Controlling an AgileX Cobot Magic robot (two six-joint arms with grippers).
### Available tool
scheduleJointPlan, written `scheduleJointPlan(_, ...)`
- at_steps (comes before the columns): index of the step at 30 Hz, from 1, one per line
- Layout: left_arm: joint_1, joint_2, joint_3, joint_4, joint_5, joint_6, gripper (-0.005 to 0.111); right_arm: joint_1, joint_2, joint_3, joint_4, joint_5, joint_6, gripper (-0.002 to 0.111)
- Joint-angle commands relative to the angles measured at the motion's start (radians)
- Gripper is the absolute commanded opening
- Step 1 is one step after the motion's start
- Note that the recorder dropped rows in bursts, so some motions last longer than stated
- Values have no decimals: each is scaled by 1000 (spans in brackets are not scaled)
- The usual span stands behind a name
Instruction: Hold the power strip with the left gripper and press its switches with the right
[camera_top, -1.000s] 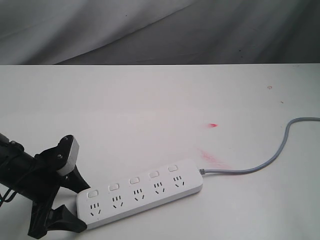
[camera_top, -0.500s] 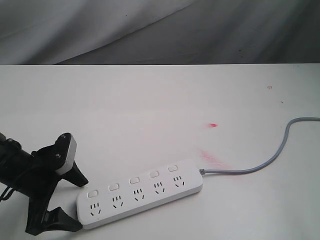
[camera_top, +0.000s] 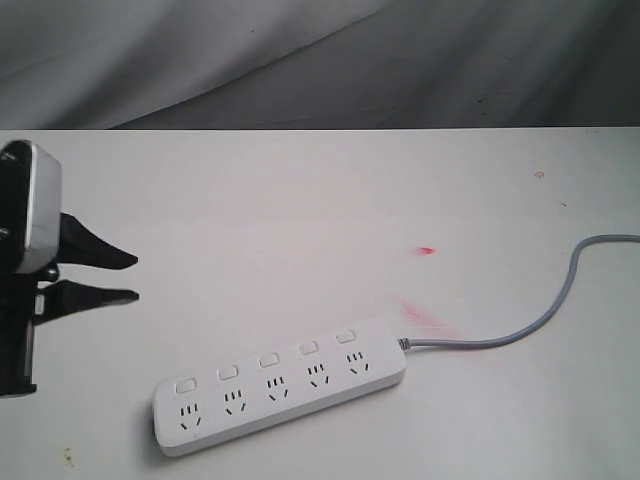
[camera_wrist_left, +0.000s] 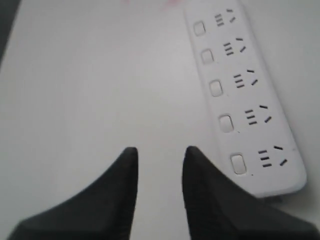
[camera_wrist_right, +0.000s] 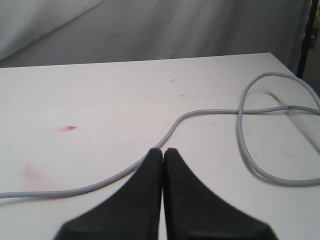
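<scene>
No writing, brand, number or sign can be read anywhere; the long white plastic power strip (camera_top: 290, 393) and its small white rocker switches (camera_top: 268, 361) carry no legible marking.

The left claw (camera_top: 133, 278) is cut off by the exterior view's edge, its arm unseen, and the grey cord (camera_top: 540, 320) is lost at the opposite edge. The switches (camera_top: 268, 361) are too small for their positions to be told. In the blurred left wrist view the power strip (camera_wrist_left: 250, 100) is cropped at its cord end. The right claw (camera_wrist_right: 163, 151) is cut off at its base.
</scene>
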Motion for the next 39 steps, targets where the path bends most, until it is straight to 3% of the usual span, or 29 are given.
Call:
scheduleJointPlan(1, -4, -190, 0, -4, -2, -49, 16, -8, -6, 3, 3, -1, 4, 0)
scheduleJointPlan(8, -4, -421, 0, -4, -2, -225, 1, -8, -6, 3, 3, -1, 4, 0)
scheduleJointPlan(15, -4, -594, 0, -4, -2, -511, 0, -8, -6, 3, 3, -1, 4, 0)
scheduleJointPlan(19, -4, -651, 0, -26, 0, -771, 0, -8, -6, 3, 3, -1, 4, 0)
scheduleJointPlan(31, -4, -693, 0, -55, -58, -841, 0, -8, -6, 3, 3, -1, 4, 0)
scheduleJointPlan(36, -4, -693, 0, -120, -268, -1162, 0, -8, -6, 3, 3, -1, 4, 0)
scheduleJointPlan(39, -4, -693, 0, 30, -318, -1397, 0, -8, -6, 3, 3, -1, 4, 0)
